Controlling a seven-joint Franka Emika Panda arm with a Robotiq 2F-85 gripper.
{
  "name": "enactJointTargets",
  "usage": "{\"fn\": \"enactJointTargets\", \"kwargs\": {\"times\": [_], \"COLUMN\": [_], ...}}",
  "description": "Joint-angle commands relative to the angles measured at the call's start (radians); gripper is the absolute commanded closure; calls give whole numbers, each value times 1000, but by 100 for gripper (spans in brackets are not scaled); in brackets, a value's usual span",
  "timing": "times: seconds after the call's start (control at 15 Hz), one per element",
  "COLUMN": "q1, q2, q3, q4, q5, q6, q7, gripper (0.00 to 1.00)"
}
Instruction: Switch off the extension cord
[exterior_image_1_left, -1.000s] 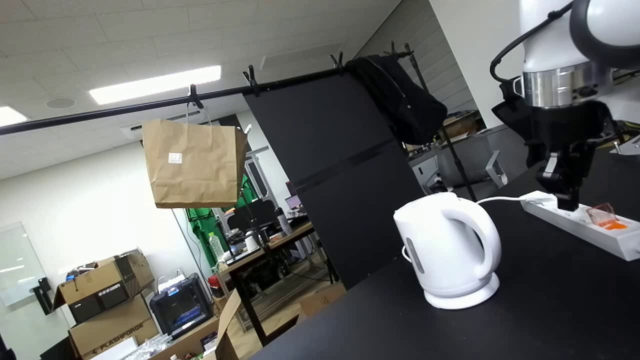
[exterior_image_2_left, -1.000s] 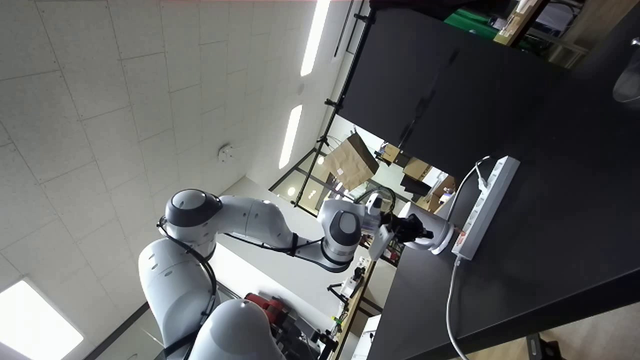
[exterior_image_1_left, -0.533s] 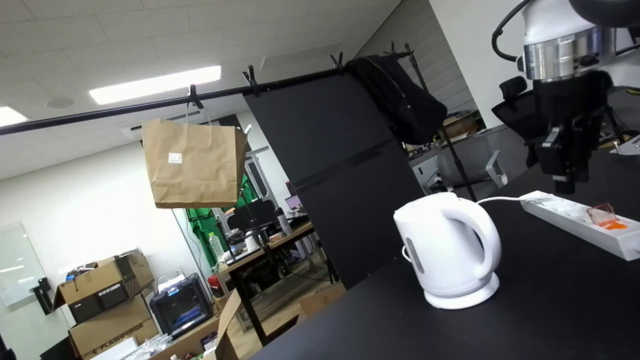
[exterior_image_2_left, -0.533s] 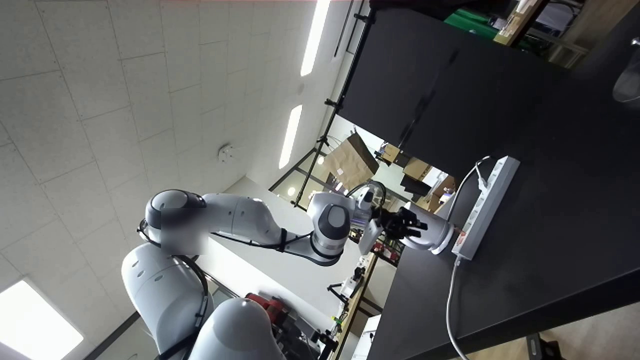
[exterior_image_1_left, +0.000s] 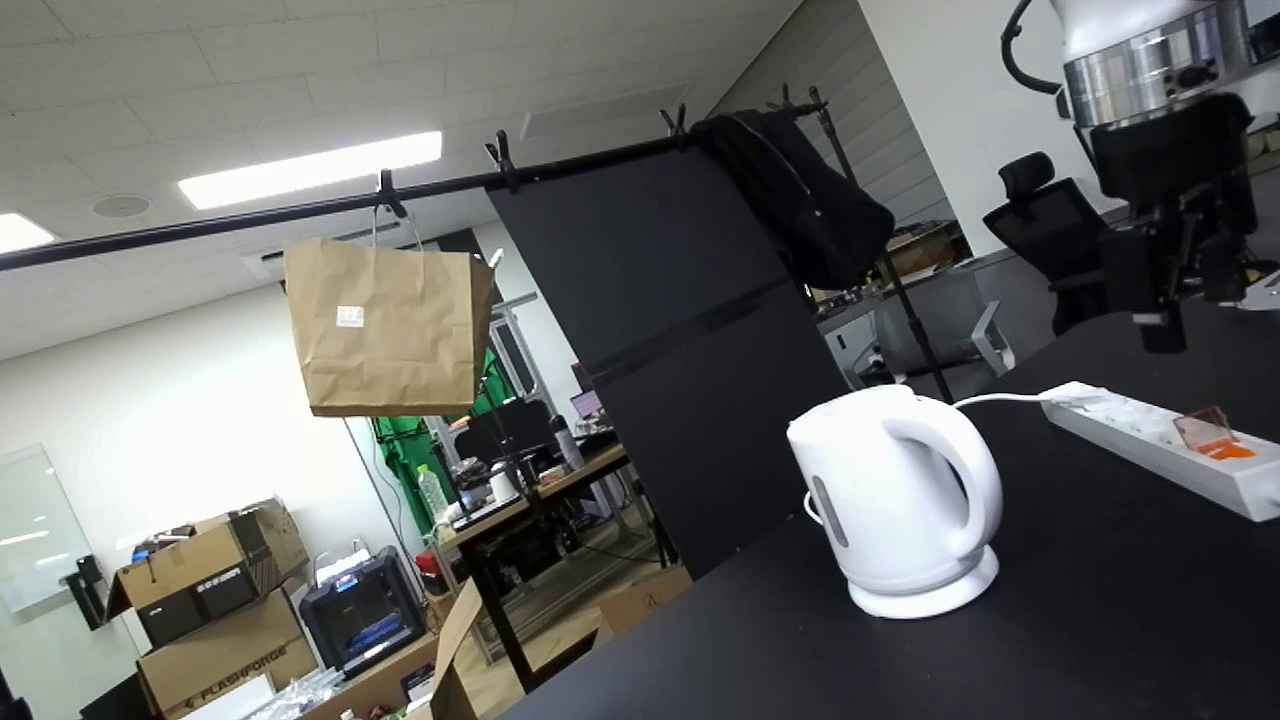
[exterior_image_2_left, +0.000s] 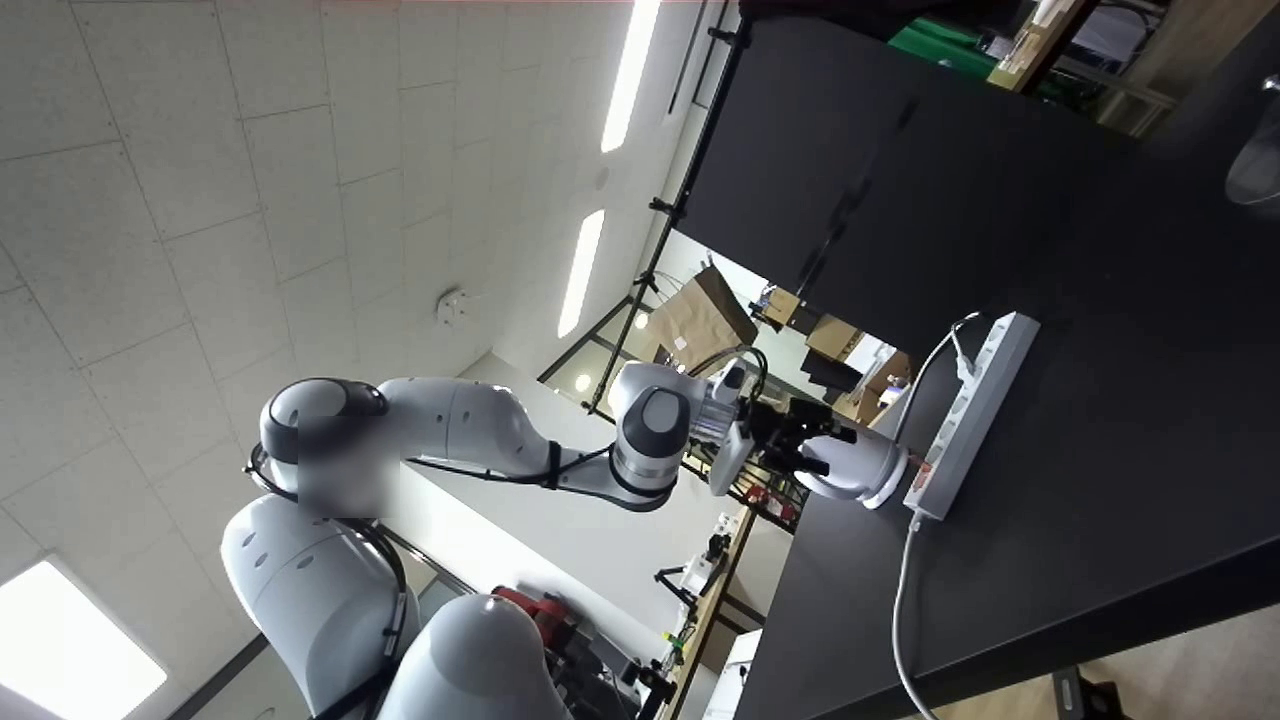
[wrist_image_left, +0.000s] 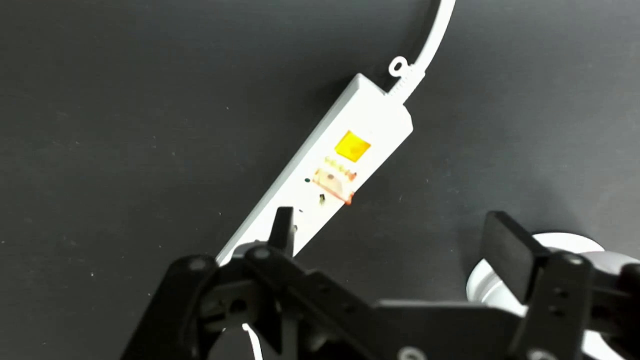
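Observation:
The extension cord is a long white power strip (wrist_image_left: 382, 107) lying on the black table, seen in both exterior views as well (exterior_image_1_left: 1140, 445) (exterior_image_2_left: 965, 435). Near its cable end sits an orange-yellow switch (wrist_image_left: 352, 146), with a see-through orange cover (wrist_image_left: 334, 186) tipped up beside it (exterior_image_1_left: 1200, 430). Whether the switch is on or off I cannot tell. My gripper (wrist_image_left: 395, 239) hangs above the table, apart from the strip, its jaws spread wide with nothing between them. One finger (wrist_image_left: 284, 225) hides part of the strip's sockets in the wrist view. In an exterior view the gripper (exterior_image_1_left: 1192, 318) is clearly raised over the strip.
A white electric kettle (exterior_image_1_left: 880, 490) stands close to the strip; its base shows under the other finger in the wrist view (wrist_image_left: 570, 242). A white cable (exterior_image_2_left: 903, 600) runs from the strip over the table edge. A plugged-in cord (exterior_image_2_left: 930, 360) leads toward the kettle.
My gripper has risen away from the strip, and its jaws have gone from shut to wide apart. Strip, switch cover and kettle look unmoved.

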Motion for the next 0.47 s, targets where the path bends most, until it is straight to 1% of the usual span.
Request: {"fn": "enactJointTargets", "kwargs": {"times": [0.0,0.4], "q1": [-153,-153], "q2": [-20,-26], "q3": [133,131], "q4": [1,1], "q5": [-98,-107], "q6": [-15,-31], "q7": [65,64], "gripper": [0,0]}}
